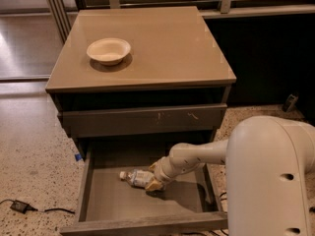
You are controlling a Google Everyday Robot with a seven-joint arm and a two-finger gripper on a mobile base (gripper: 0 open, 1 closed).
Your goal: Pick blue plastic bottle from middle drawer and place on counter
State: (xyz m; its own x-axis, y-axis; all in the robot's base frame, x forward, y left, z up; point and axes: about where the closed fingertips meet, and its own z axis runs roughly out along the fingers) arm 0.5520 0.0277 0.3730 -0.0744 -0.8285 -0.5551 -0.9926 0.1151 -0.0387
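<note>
Centring grasp on blue plastic bottle (136,177), touching left of gripper (154,176) inside middle drawer (110,203); closure cannot tell; lift straight.

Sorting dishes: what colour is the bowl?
Cream-white bowl, camera view; hand in drawer by bottle.

Speckled terrazzo floor (29,151), black cable (54,211), dark wall panel (268,58), warm dim light

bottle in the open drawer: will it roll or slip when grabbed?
The blue plastic bottle lies on its side on the flat bare bottom of the middle drawer, so a nudge probably rolls it. Small clear plastic: likely light, maybe squashy. The pincer is at its base end, inside the drawer.
</note>
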